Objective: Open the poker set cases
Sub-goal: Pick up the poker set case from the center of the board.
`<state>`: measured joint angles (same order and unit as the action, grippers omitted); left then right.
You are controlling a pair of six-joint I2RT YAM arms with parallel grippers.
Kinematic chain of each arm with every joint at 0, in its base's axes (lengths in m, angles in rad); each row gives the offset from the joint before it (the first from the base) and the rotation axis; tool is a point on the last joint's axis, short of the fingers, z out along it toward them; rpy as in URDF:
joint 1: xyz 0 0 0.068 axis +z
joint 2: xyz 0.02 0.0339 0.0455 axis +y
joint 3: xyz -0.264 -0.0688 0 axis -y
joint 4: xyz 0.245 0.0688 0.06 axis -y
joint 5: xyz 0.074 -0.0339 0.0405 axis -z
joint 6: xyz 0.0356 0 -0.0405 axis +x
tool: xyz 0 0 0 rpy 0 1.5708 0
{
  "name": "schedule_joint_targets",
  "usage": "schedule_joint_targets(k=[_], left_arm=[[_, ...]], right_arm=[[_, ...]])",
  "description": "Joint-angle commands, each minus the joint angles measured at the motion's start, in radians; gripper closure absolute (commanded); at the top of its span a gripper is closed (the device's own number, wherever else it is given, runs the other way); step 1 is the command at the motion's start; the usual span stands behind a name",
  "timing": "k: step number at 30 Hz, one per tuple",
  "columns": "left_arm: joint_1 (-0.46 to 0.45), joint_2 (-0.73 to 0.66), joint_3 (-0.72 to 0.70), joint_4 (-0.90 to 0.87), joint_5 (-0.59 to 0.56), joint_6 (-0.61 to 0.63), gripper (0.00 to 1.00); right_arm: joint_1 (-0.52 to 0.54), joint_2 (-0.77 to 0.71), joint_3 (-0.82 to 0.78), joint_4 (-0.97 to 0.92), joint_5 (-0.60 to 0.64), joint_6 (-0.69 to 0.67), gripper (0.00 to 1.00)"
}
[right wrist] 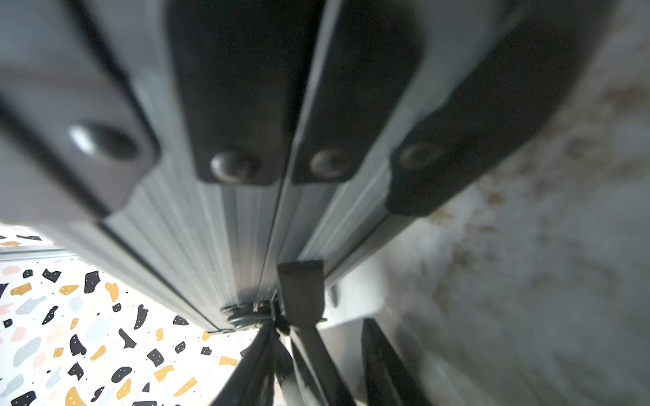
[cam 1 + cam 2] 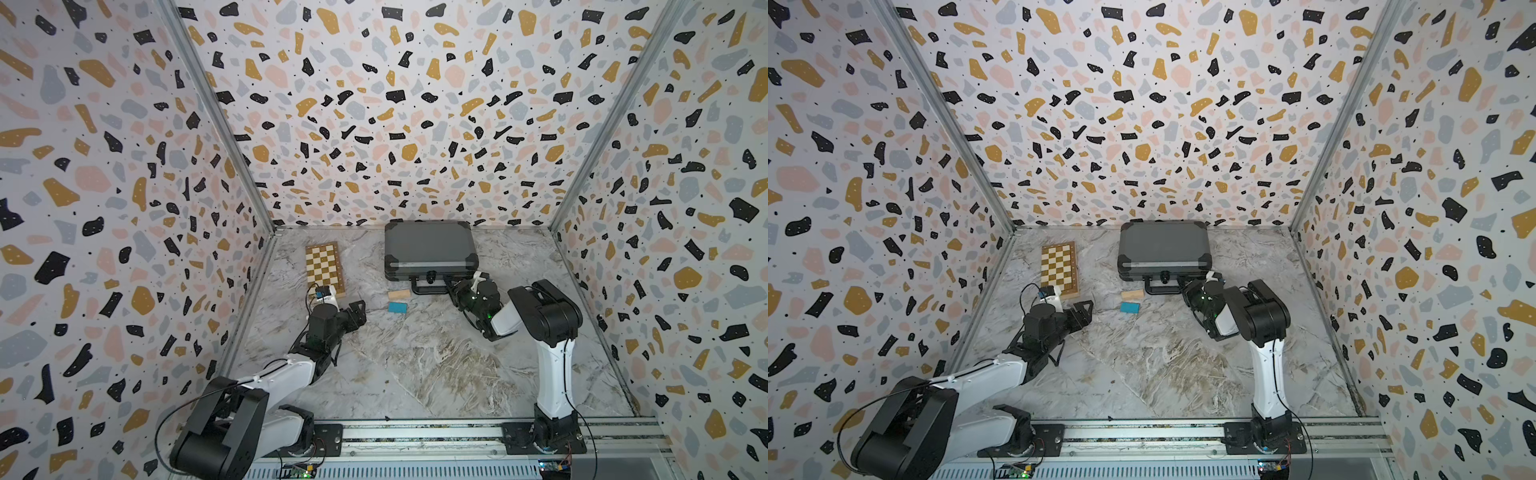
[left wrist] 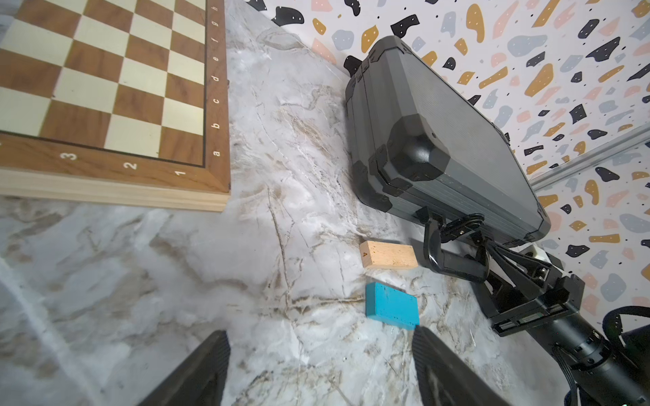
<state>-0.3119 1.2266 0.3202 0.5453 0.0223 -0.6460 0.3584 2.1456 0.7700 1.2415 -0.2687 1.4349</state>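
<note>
The chessboard box (image 2: 325, 268) lies leftmost, and the left pincer (image 2: 360, 312) hangs released just beside it over the worktop (image 2: 415, 365). The poker case (image 2: 428, 249) sits closed by the back wall. The right pincer (image 2: 451, 284) is at its handle (image 2: 428, 287); I cannot tell whether it grips.

Both top views: bright, even, diffuse light, with only a soft, short shadow under the poker set case (image 2: 430, 249). Wall (image 2: 395, 124) pattern stretches with distance from it, wide-angle lens. Left wrist view: sharp at the case, whitish sheen on the table (image 3: 281, 123) beside it. Right wrist view: case too close, blurred and dim, and the wall beyond it is overexposed.
</note>
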Motion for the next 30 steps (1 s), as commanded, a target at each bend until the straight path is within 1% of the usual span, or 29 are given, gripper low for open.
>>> schedule_joint_targets(k=[1, 2, 7, 9, 10, 12, 14, 15, 18, 20, 22, 25, 28, 30], left_arm=[[-0.022, 0.001, 0.061, 0.041, 0.037, 0.042, 0.21], [-0.034, -0.004, 0.075, 0.031, 0.036, 0.056, 0.22], [-0.088, -0.008, 0.132, 0.017, -0.037, 0.125, 0.23], [-0.112, 0.006, 0.175, -0.002, -0.066, 0.165, 0.23], [-0.128, 0.017, 0.203, -0.007, -0.076, 0.199, 0.23], [-0.154, 0.041, 0.251, -0.012, -0.088, 0.3, 0.23], [-0.161, 0.068, 0.288, -0.013, -0.065, 0.394, 0.22], [-0.162, 0.074, 0.297, -0.019, -0.06, 0.443, 0.21], [-0.194, 0.103, 0.33, -0.043, -0.107, 0.671, 0.16], [-0.23, 0.132, 0.375, -0.091, -0.118, 0.838, 0.11], [-0.269, 0.167, 0.416, -0.134, -0.163, 0.982, 0.06], [-0.298, 0.217, 0.434, -0.119, -0.168, 1.154, 0.05], [-0.306, 0.259, 0.438, -0.09, -0.111, 1.288, 0.08], [-0.312, 0.3, 0.455, -0.093, -0.11, 1.357, 0.11]], right_arm=[[0.011, -0.003, 0.016, -0.006, 0.005, 0.02, 0.66], [0.013, -0.003, 0.019, -0.007, 0.001, 0.014, 0.69], [0.017, -0.003, 0.018, -0.021, -0.009, -0.017, 0.7], [0.017, -0.004, 0.014, -0.028, -0.006, -0.024, 0.71], [0.017, -0.004, 0.009, -0.029, -0.006, -0.025, 0.73], [0.017, -0.007, 0.003, -0.038, -0.003, -0.025, 0.77], [0.018, -0.013, -0.001, -0.048, 0.003, -0.025, 0.85], [0.017, -0.015, -0.002, -0.047, 0.005, -0.025, 0.86], [0.017, -0.022, -0.002, -0.055, 0.012, -0.023, 0.88], [0.017, -0.023, 0.0, -0.064, 0.011, -0.012, 0.95], [0.017, -0.025, -0.005, -0.072, 0.014, 0.005, 1.0], [0.017, -0.028, -0.003, -0.082, 0.01, 0.022, 1.0], [0.016, -0.036, 0.009, -0.108, -0.009, 0.022, 1.0], [0.016, -0.041, 0.014, -0.117, -0.022, 0.019, 1.0]])
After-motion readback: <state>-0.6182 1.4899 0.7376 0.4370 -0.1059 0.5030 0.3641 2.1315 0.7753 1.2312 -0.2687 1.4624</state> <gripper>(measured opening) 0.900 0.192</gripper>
